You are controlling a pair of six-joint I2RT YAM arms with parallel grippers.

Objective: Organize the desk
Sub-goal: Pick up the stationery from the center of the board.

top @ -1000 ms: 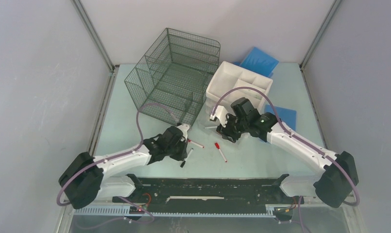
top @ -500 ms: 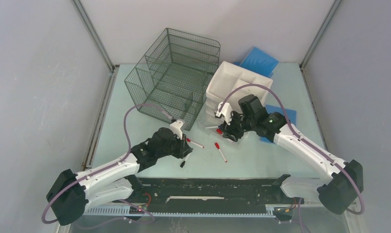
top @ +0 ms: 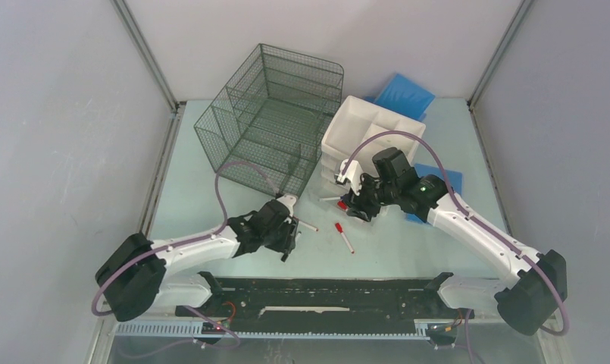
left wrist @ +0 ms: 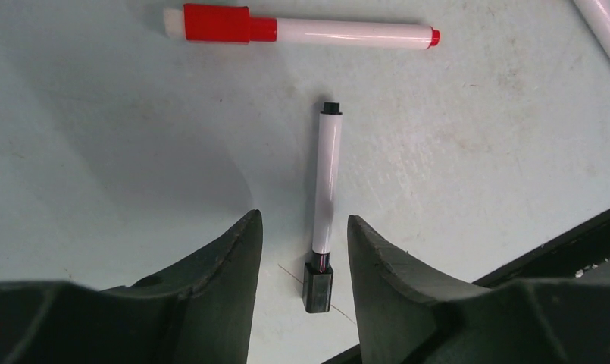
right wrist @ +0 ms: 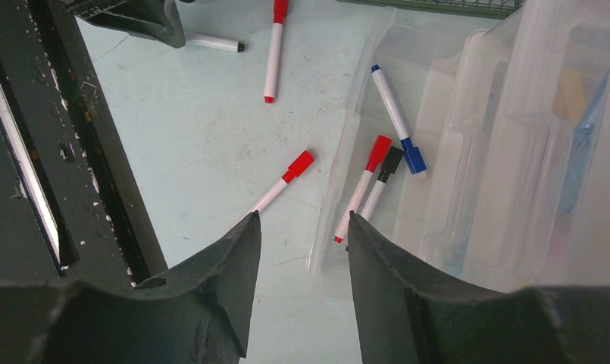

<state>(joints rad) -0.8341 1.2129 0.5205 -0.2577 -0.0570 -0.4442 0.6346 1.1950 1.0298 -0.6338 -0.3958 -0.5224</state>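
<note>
The pale mint-green desk [top: 408,250] carries loose markers. A white marker with a black cap [left wrist: 326,189] lies flat on it, its cap end between the fingers of my left gripper [left wrist: 305,220], which stands open just above without touching. A red-capped marker [left wrist: 301,30] lies beyond. From above, my left gripper [top: 288,239] is near the front centre. My right gripper [top: 355,206] hangs open and empty by the drawer unit [top: 373,129]. In the right wrist view my right gripper [right wrist: 305,227] is over a red-capped marker [right wrist: 283,182] and a pulled-out clear drawer [right wrist: 362,91].
The drawer holds a blue marker [right wrist: 396,121], a red one [right wrist: 360,189] and a black one [right wrist: 381,182]. A dark wire-mesh organizer [top: 275,114] stands at the back. Blue pads [top: 404,92] lie back right. The black front rail [top: 324,292] borders the near edge.
My left gripper has gone from shut to open; its arm reached forward, then drew back over the black-capped marker. My right arm shifted slightly right, then held still.
</note>
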